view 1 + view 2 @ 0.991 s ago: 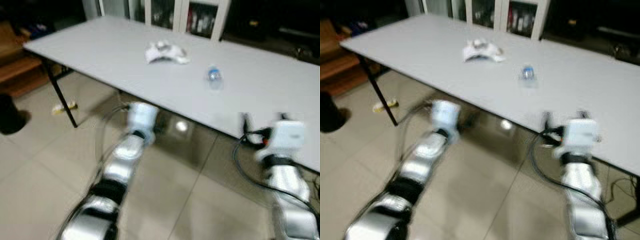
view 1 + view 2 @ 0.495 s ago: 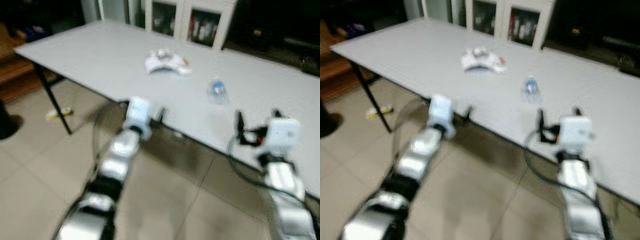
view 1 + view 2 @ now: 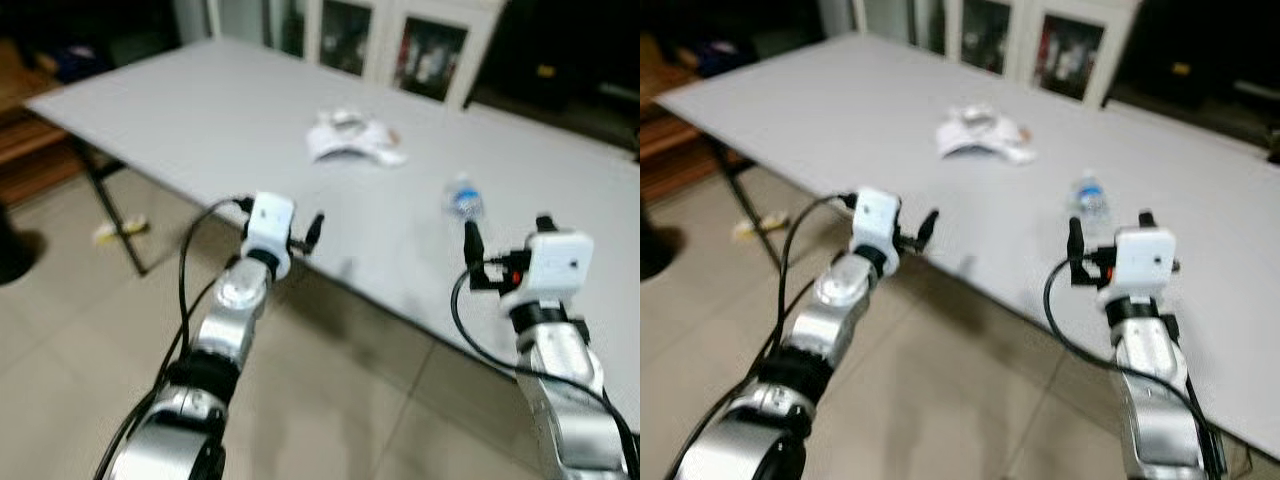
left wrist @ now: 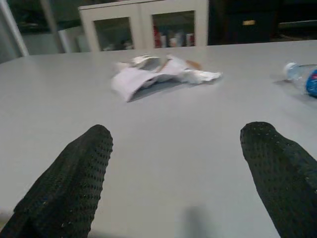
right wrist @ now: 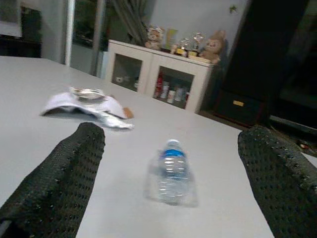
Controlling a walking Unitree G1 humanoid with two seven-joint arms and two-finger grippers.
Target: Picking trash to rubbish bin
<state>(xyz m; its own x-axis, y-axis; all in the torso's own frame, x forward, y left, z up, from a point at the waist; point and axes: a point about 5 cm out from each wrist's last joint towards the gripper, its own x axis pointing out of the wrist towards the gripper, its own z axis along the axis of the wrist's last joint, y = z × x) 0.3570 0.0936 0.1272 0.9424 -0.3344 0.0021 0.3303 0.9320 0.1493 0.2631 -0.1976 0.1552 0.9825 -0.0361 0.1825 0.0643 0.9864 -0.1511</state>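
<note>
Crumpled white trash (image 3: pixel 352 142) lies on the grey surface (image 3: pixel 200 110), toward 12 o'clock from the robot and well apart from both hands. A clear plastic bottle (image 3: pixel 1091 205) with a blue label lies on its side at about 1 o'clock, to the right of the wrapper pile and apart from it.

Left hand (image 3: pixel 310 233) hovers just above the near edge of the surface at 11 o'clock, fingers (image 4: pixel 74 183) spread wide with nothing between them, aimed toward the crumpled trash. Right hand (image 3: pixel 1106 240) hangs over the surface at 1 o'clock, just short of the bottle and not touching it; its fingers (image 5: pixel 64 173) are also parted and empty, with the bottle lying ahead between them.

A white cabinet (image 5: pixel 163 74) with glass doors stands behind the surface. A small yellowish scrap (image 3: pixel 122 230) lies on the tiled floor (image 3: pixel 60 340) at 10 o'clock, beside a dark leg of the surface.
</note>
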